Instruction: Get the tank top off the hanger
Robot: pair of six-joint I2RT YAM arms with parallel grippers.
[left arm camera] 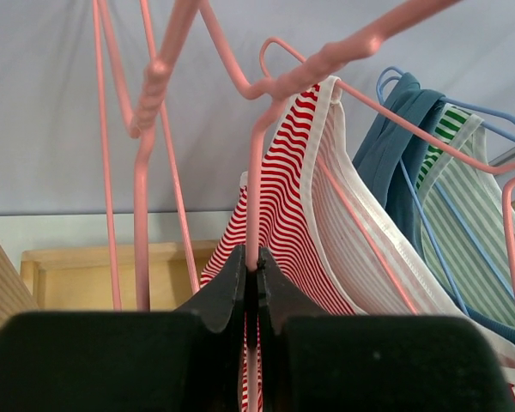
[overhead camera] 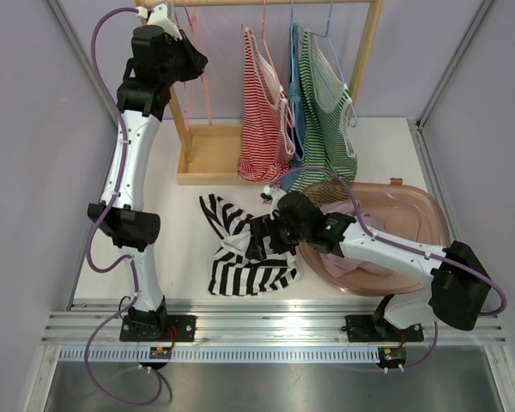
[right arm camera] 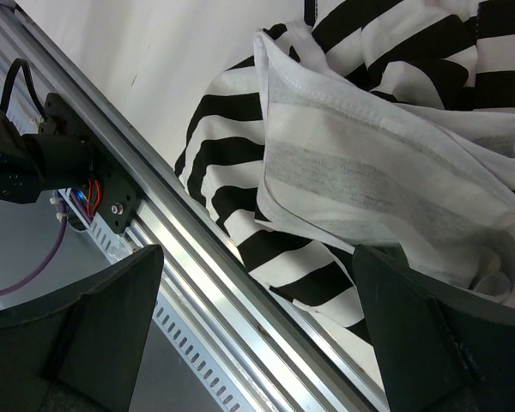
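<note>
Left claw [left arm camera: 252,262] is up at the wooden rack [overhead camera: 371,43], clenched tight on the thin wire of a pink hanger [left arm camera: 254,197]. Down on the table [overhead camera: 176,215], the black-and-white striped tank top [overhead camera: 240,275] lies crumpled near the front rail, and the right claw [right arm camera: 257,330] hovers over it, released, jaws spread wide on either side of the cloth. That top looks clear of the wire, though from overhead I can't be sure the pinched hanger is fully bare. I'd call this the closing step: garment off, hanger in hand. Next move calls for parking the hanger without snagging the red striped top [overhead camera: 262,129] just beside it.
</note>
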